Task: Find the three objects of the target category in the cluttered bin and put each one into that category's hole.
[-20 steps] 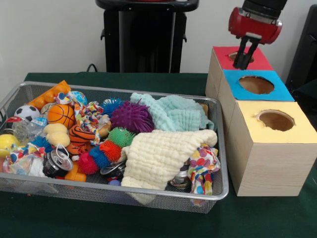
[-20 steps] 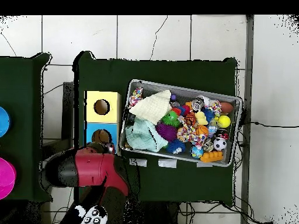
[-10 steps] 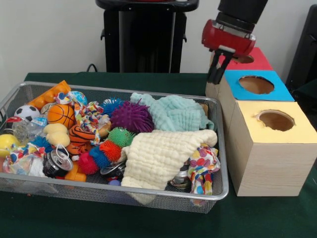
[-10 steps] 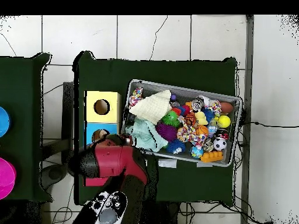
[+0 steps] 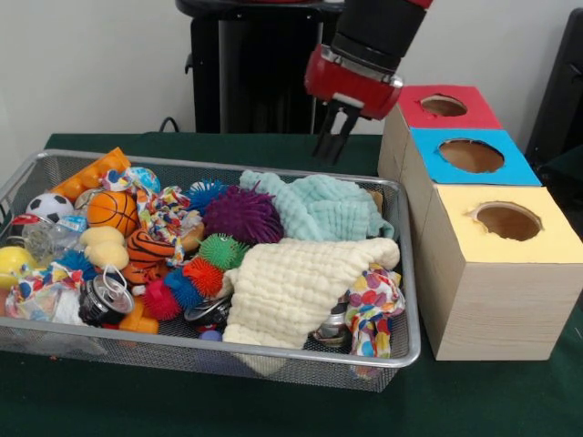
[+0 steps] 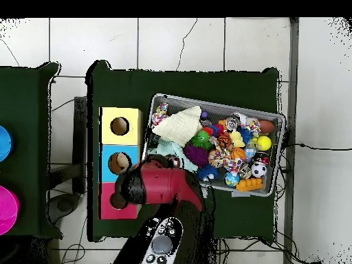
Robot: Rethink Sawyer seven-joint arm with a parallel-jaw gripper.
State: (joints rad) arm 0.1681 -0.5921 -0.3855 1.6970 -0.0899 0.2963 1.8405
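While the pincer [image 5: 330,146] hangs empty, the striped orange tiger [image 5: 148,248] lies half-buried.

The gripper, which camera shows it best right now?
The front view: the gripper hangs empty above the basket's far edge, its dark jaws close together. In the overhead view the red arm hides it.

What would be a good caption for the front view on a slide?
Robot arm's empty tool hovers above the far edge of a toy-filled wire basket, beside red, blue and yellow box holes.
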